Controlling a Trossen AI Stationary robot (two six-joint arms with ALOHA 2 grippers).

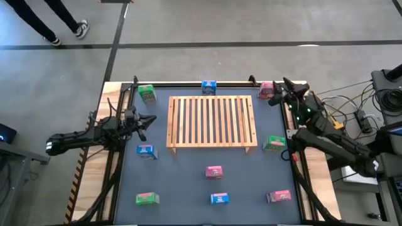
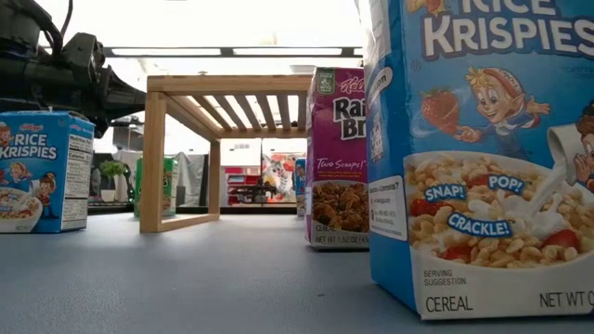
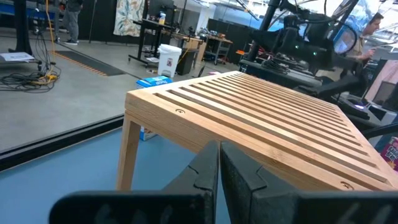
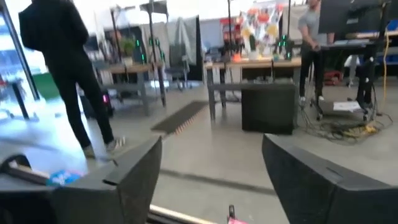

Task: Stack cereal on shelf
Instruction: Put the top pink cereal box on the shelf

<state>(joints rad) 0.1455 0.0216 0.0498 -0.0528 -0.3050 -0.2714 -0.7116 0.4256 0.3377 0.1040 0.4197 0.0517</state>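
Where the high view hides it, right claw (image 4: 211,180) spread wide, left claw (image 3: 219,180) pinched shut.

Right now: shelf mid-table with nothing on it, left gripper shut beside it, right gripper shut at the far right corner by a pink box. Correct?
One error: the right gripper is open, not shut; the right wrist view shows its fingers well apart. The rest holds: the shelf is bare, the left gripper is shut beside it, and the pink box sits at that corner.
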